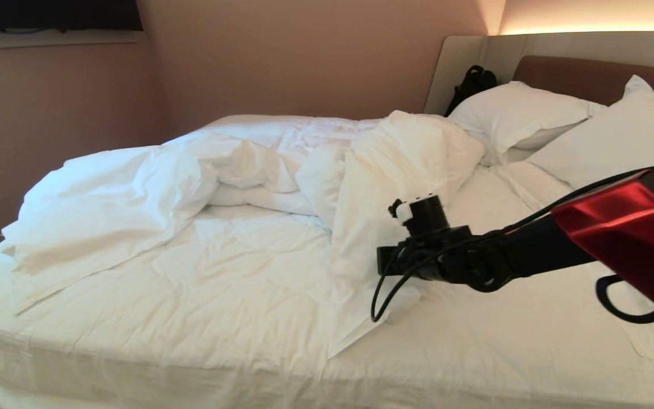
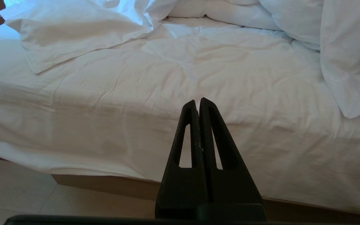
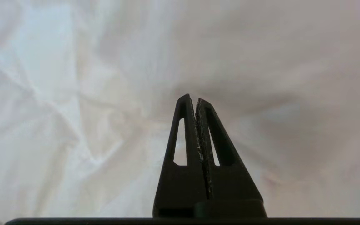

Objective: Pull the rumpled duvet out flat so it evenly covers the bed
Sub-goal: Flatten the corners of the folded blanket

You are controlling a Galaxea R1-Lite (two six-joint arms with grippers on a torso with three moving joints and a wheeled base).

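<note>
Right pincer [image 3: 195,101], jaws shut with tips against the duvet [image 1: 406,165], though no pinched fold is visible; left pincer [image 2: 197,103] shut and empty (parked off the bed [image 1: 134,341]). Duvet lies bunched mid-bed: soft, bulky, best gripped at 1 edge.

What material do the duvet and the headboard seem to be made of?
The duvet looks like matte white woven cloth, perhaps cotton, over soft filling: it creases sharply and bunches in puffy folds. The headboard seems padded, with a smooth brown and beige cover; leather or fabric, I cannot tell.
</note>
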